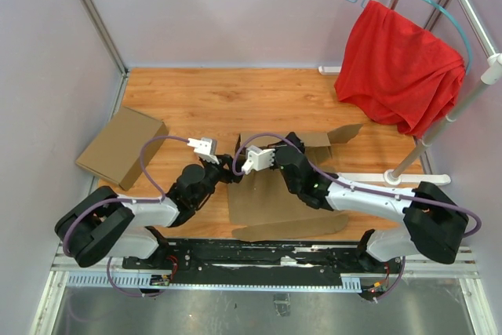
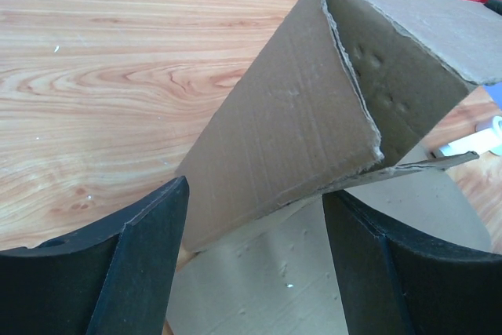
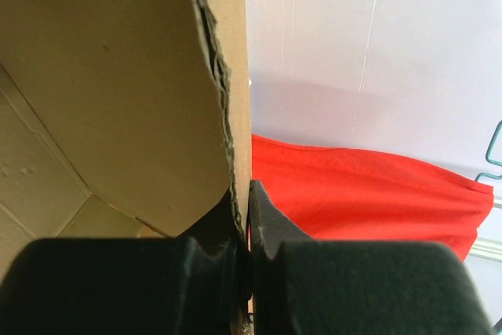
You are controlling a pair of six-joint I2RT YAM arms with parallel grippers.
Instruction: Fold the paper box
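table [image 1: 235, 92]: wood, both your arms reach over its middle | paper box [image 1: 267, 202]: mid-table, base flat, one wall raised | red cloth [image 1: 396, 68]: hangs on rack, far right | tan box [image 1: 121, 145]: closed, at left edge | right fingers [image 3: 267, 217]: clamped on the raised wall's edge | left fingers [image 2: 133, 264]: apart, you face the raised corner

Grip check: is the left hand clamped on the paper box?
No: the left hand stands open, fingers spread either side of the paper box wall, not pinching it.

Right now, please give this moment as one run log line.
stage: folding, unfinished | paper box: flat base, one wall raised | left tool: open, facing raised wall | right tool: shut on wall edge
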